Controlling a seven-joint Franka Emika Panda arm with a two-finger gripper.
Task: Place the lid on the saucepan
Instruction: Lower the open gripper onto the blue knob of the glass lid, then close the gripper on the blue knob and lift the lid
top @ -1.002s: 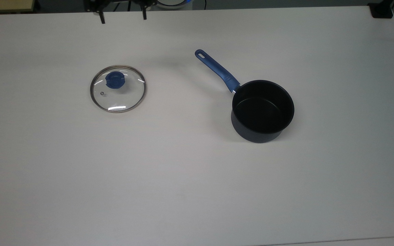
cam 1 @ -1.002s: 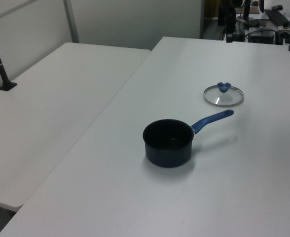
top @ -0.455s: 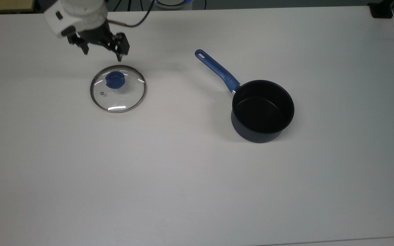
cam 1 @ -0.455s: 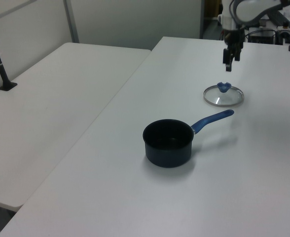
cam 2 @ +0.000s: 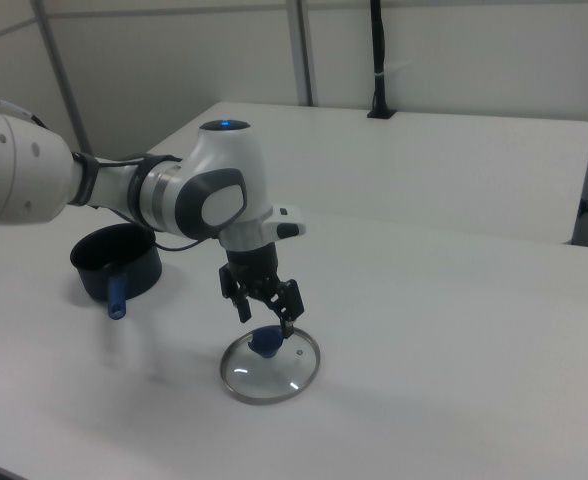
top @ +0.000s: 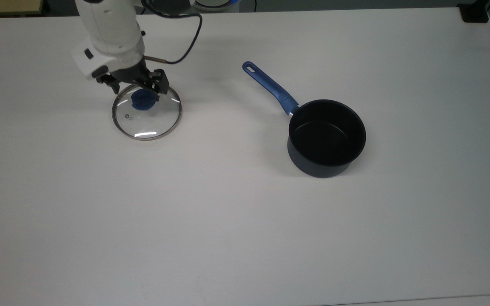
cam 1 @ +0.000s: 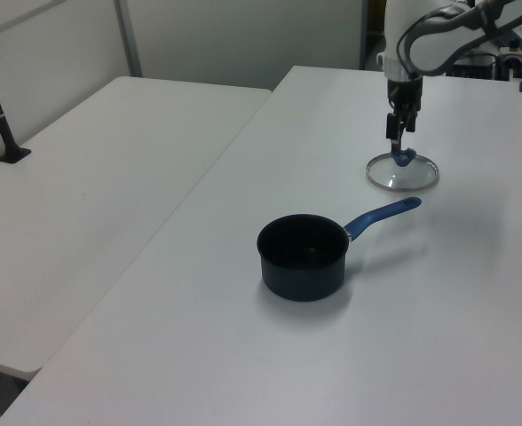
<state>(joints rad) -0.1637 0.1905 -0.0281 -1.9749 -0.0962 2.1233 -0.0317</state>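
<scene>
Arm [top: 109, 29]: white, reaching in from the table's [top: 228, 221] far edge in the top view, toward the far left corner.
Gripper [top: 136, 90]: pointing down and hanging just above the lid, fingers [cam 2: 292, 305] spread wide, one either side of the blue knob [top: 143, 100]; in the right view [cam 2: 265, 312] they are standing clear of it, gripping nothing.
Lid [top: 147, 119]: lying flat on the table, in the top view's left half, nearer the far edge than the near one; well apart from the saucepan.
Saucepan [top: 326, 138]: sitting upright and open, right of the table's middle in the top view, its blue handle [top: 270, 88] pointing toward the far edge and the lid's side.
</scene>
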